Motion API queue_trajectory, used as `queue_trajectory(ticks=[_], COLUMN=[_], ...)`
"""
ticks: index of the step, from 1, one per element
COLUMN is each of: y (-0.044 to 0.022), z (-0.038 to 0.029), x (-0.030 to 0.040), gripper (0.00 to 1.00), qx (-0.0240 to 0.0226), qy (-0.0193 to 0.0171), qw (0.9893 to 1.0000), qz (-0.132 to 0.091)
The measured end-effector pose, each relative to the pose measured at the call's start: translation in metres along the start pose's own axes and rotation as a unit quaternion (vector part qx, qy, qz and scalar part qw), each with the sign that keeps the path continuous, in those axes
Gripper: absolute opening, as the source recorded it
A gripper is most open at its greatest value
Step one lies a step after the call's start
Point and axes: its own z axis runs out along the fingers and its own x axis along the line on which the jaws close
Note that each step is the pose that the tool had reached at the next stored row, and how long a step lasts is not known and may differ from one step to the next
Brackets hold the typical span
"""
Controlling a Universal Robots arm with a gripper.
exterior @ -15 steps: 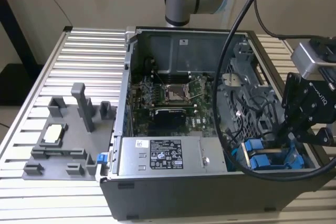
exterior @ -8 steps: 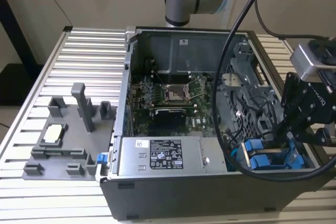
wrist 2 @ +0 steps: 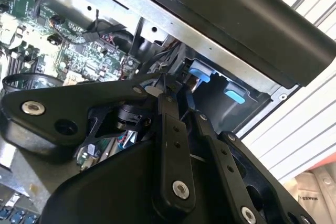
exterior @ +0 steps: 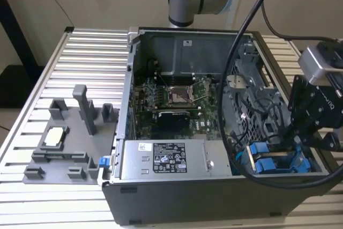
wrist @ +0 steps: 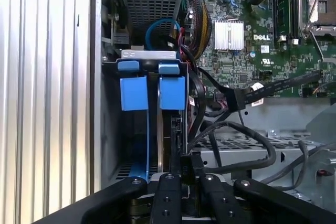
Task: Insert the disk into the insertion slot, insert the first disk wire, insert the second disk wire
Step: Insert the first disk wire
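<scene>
Near the pincer point(wrist: 187, 170), the grey insertion slot point(wrist: 110, 129) shows 2 blue rails point(wrist: 133, 93).

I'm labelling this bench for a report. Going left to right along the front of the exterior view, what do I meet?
Grey fixture tray → labelled grey power-supply box → blue-railed insertion slot.

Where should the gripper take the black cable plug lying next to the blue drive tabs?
Probably the plug by its stubby body, squeezing its two long sides, not the flat cable behind it. Come straight in through the open side of the case: the plug looks loose on top of other wires, with the blue tabs close beside it.
</scene>
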Motion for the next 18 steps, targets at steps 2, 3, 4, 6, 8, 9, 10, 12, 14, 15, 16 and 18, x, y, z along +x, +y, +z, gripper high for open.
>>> queue_trajectory(ticks=[2, 3, 4, 6, 8, 9, 10, 12, 14, 15, 16, 18], y=[-0.0001, -0.0001, -0.0001, -0.0001, -0.0003, -0.0003, -0.0004, -0.0004, -0.0005, -0.0005, -0.0005, -0.0006], z=[-0.0001, 0.0000, 0.0004, 0.0014, 0.0022, 0.0030, 0.0037, 0.0054, 0.0072, 0.0082, 0.0089, 0.0086], x=[0.0007, 0.0007, 0.0008, 0.0011, 0.0014, 0.0015, 0.0016, 0.0020, 0.0023, 0.0025, 0.0029, 0.0040], gripper=[0.19, 0.19, 0.19, 0.19, 0.19, 0.19, 0.19, 0.19, 0.19, 0.19, 0.19, 0.20], qx=[0.0000, 0.0000, 0.0000, 0.0003, 0.0006, 0.0006, 0.0008, 0.0012, 0.0015, 0.0016, 0.0018, 0.0021], qy=[0.0000, 0.0001, 0.0000, -0.0004, -0.0007, -0.0009, -0.0009, -0.0007, -0.0008, -0.0011, -0.0016, -0.0020], qw=[1.0000, 1.0000, 1.0000, 1.0000, 1.0000, 1.0000, 1.0000, 0.9999, 0.9999, 0.9999, 0.9999, 0.9998], qz=[0.000, 0.001, 0.001, 0.004, 0.006, 0.007, 0.009, 0.011, 0.014, 0.015, 0.017, 0.021])
